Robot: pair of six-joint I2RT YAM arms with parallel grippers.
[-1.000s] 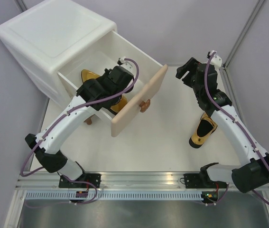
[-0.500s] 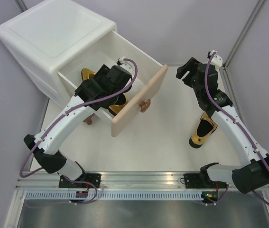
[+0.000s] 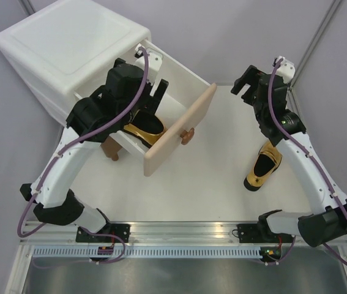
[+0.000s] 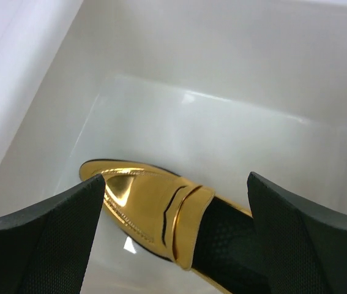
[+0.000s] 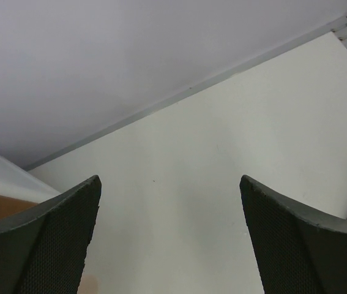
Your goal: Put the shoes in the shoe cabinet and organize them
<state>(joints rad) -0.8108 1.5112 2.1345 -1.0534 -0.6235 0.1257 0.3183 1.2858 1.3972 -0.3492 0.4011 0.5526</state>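
Observation:
The white shoe cabinet [image 3: 69, 43] stands at the back left, its upper drawer [image 3: 179, 127] with a beige front pulled out. One gold shoe [image 3: 144, 127] lies inside that drawer on its white floor, toe to the left in the left wrist view [image 4: 152, 208]. My left gripper [image 3: 152, 103] hangs open just above it [image 4: 174, 179], fingers [image 4: 38, 239] on either side and clear of the shoe. A second gold shoe [image 3: 262, 165] rests on the table at the right. My right gripper [image 3: 246, 82] hovers open and empty over bare table [image 5: 168, 180], behind that shoe.
A bear-shaped knob [image 3: 188, 135] sticks out of the beige drawer front. The brown knob [image 3: 115, 156] of the lower drawer shows below the open one. Grey walls close in the white table [image 3: 216, 177] at the back and sides.
My left gripper has opened, let the gold shoe go in the drawer, and lifted back toward the cabinet. My right gripper has shifted slightly to the right.

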